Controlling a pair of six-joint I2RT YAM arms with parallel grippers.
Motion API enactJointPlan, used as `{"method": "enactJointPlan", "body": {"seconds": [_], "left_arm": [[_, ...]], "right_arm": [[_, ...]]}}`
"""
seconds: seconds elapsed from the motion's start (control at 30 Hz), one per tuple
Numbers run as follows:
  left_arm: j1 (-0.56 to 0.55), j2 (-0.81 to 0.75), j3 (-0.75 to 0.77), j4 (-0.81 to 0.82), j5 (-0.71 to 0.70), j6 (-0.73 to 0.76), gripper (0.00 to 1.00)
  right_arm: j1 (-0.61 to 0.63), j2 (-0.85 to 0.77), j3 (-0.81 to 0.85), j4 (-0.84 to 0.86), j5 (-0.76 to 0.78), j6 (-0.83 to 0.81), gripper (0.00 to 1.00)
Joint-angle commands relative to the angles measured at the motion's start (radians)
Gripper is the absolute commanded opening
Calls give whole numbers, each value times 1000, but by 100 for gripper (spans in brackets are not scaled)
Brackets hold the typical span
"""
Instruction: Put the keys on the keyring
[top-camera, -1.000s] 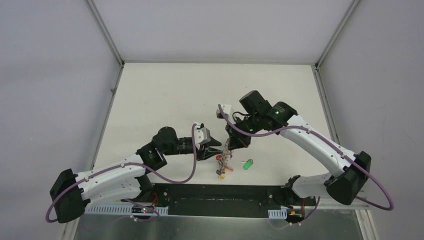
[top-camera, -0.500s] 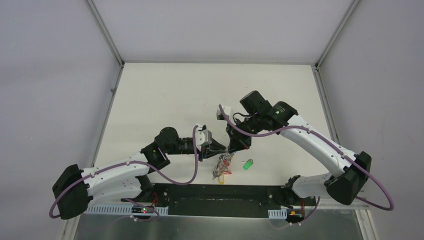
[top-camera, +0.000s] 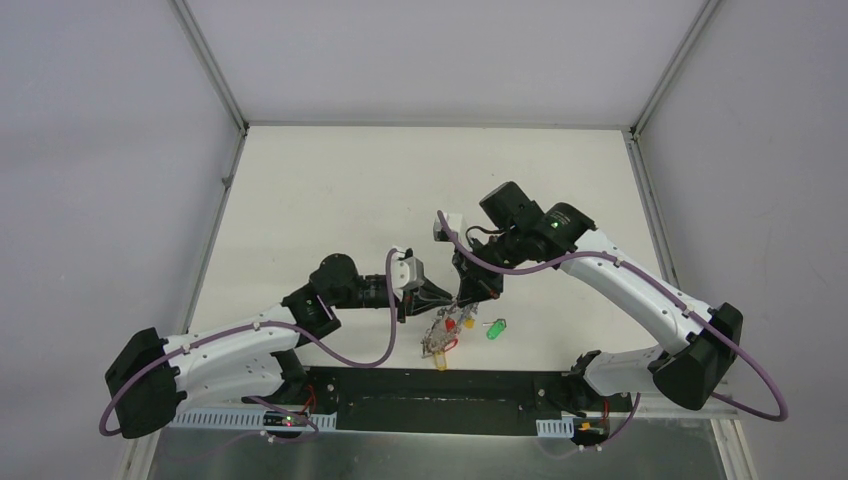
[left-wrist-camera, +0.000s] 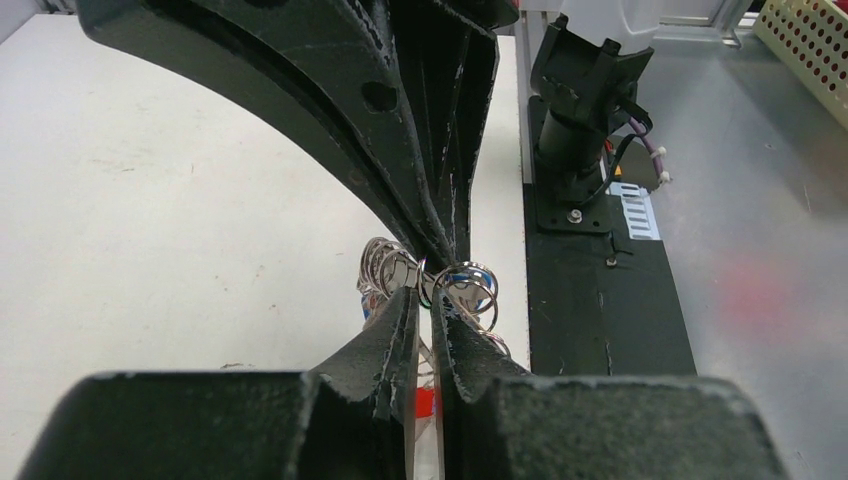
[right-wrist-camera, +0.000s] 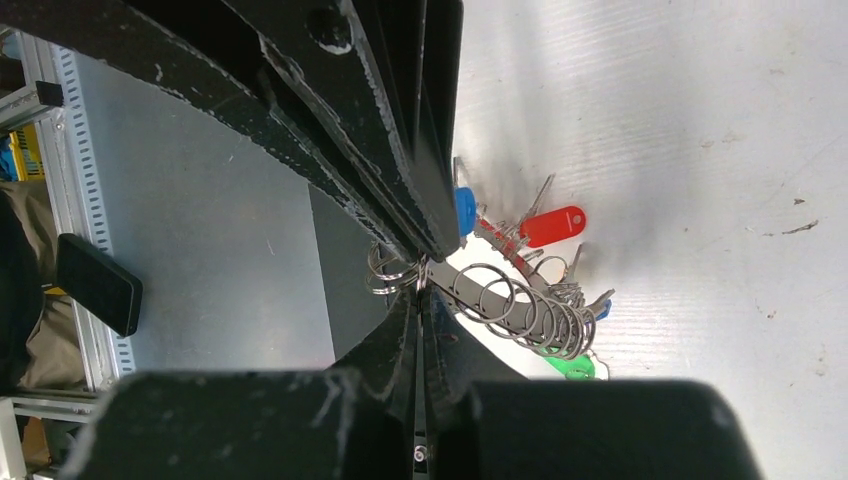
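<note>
Centre frame, left hand (top-camera: 445, 298) and right hand (top-camera: 463, 297) both pinching the keyring (right-wrist-camera: 505, 300), exact grip hard to read; blue-tagged key (right-wrist-camera: 465, 212) half hidden behind a finger; green-tagged key (top-camera: 496, 328) alone on tabletop (top-camera: 330, 190), just right

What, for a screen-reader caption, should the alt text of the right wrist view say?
The right gripper, rising from the bottom, and the left gripper, reaching from the top, meet tip to tip, both pinching a coil-like silvery keyring over a white table. A red tag and a blue tag show beside it; a green tag peeks beneath the coil.
</note>
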Motion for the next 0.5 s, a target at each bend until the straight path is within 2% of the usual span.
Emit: {"method": "enactJointPlan", "body": {"seconds": [0.0, 0.13, 0.17, 0.23, 0.3, 0.33, 0.47], "left_arm": [[-9, -56, 24, 41, -63, -18, 6], [-8, -84, 18, 38, -76, -30, 5], [-8, -87, 20, 33, -74, -30, 8], [-8, -91, 25, 19, -73, -38, 22], [-9, -91, 29, 10, -81, -51, 32], [-9, -92, 29, 10, -89, -57, 35], [-8, -108, 25, 10, -127, -61, 36]], "right_arm": [[5, -28, 23, 49, -72, -12, 0], [5, -34, 10, 72, -75, -12, 0], [6, -37, 6, 79, -76, -12, 0], [6, -41, -1, 89, -79, -12, 0], [6, -45, -4, 97, -82, -11, 0], [5, -46, -5, 99, -82, -11, 0], [6, -48, -8, 101, -71, -5, 0]]}}
